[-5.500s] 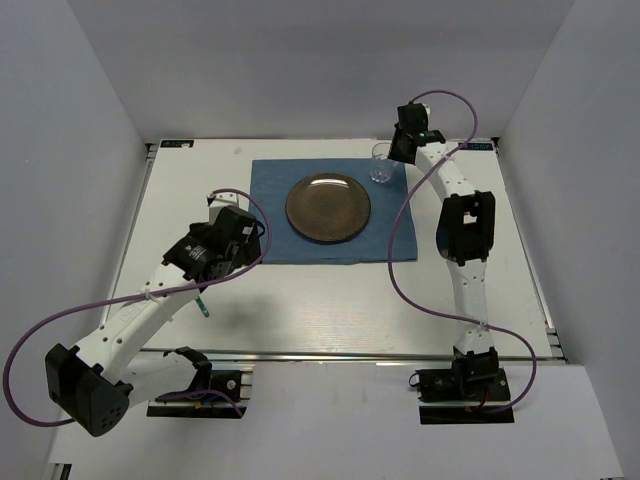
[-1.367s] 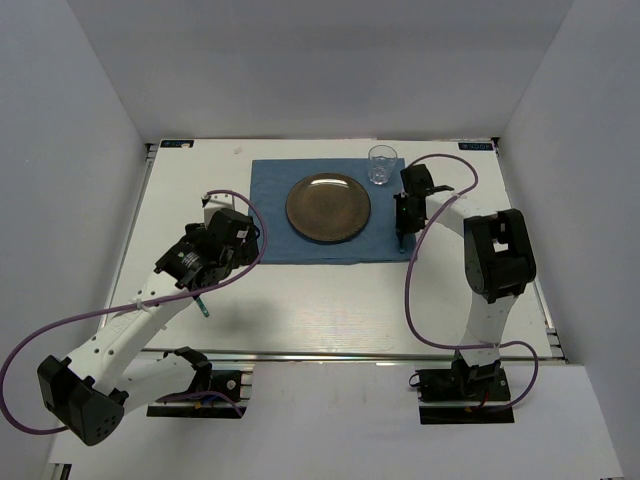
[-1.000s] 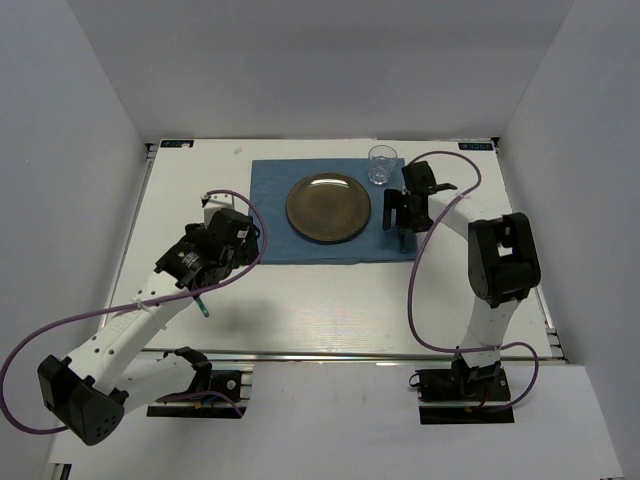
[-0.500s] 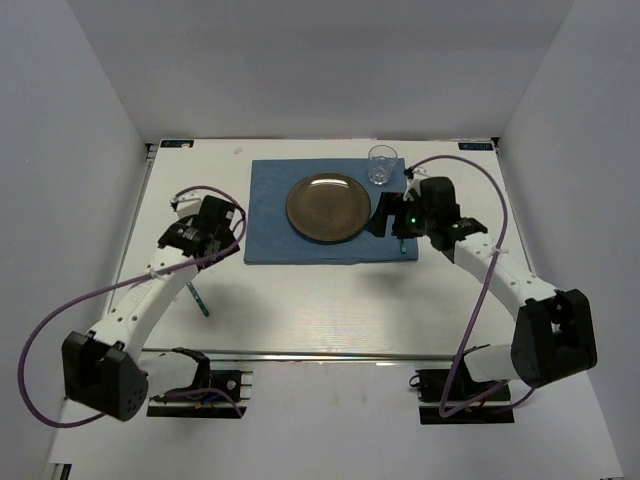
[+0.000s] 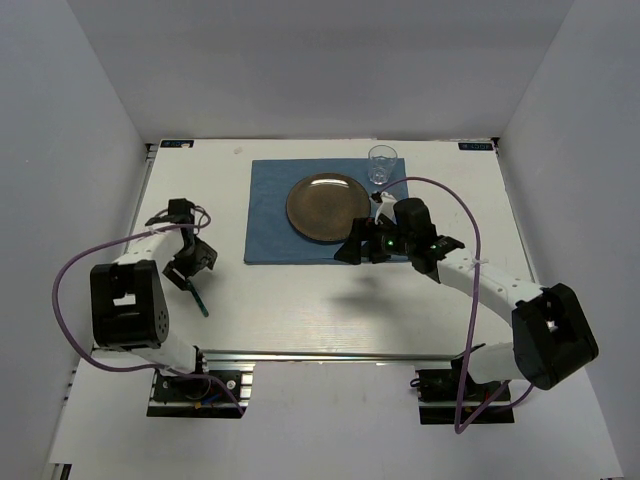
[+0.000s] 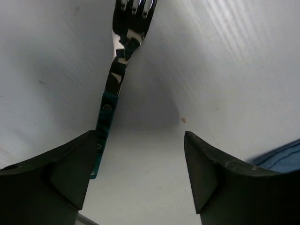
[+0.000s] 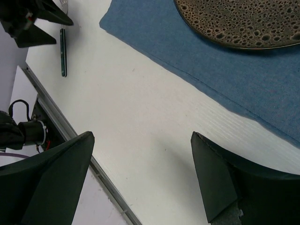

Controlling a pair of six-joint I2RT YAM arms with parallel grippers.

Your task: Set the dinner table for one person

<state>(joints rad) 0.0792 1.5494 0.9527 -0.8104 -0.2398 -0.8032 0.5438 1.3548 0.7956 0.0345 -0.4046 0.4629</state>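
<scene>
The dinner table (image 5: 300, 310) is the big white tabletop. On it lies a blue placemat (image 5: 270, 215) with a brown plate (image 5: 328, 207) and a clear glass (image 5: 380, 163) at its far right corner. A fork with a teal handle (image 5: 198, 297) lies on the table left of the mat. My left gripper (image 5: 190, 270) is open just above it; in the left wrist view the fork (image 6: 112, 93) lies beside the left finger (image 6: 61, 173). My right gripper (image 5: 352, 250) is open and empty over the mat's front edge (image 7: 187, 61), near the plate (image 7: 243, 23).
The metal front rail (image 7: 70, 136) runs well in front of the right gripper. The right wrist view also shows the fork (image 7: 63, 51) and the left gripper (image 7: 28, 23) at far left. A corner of the mat (image 6: 281, 150) shows in the left wrist view. Grey walls enclose the table.
The left arm has folded back to the left, its gripper now over the fork. The right gripper has swung from beside the glass to the mat's front edge. The fork has not moved.
</scene>
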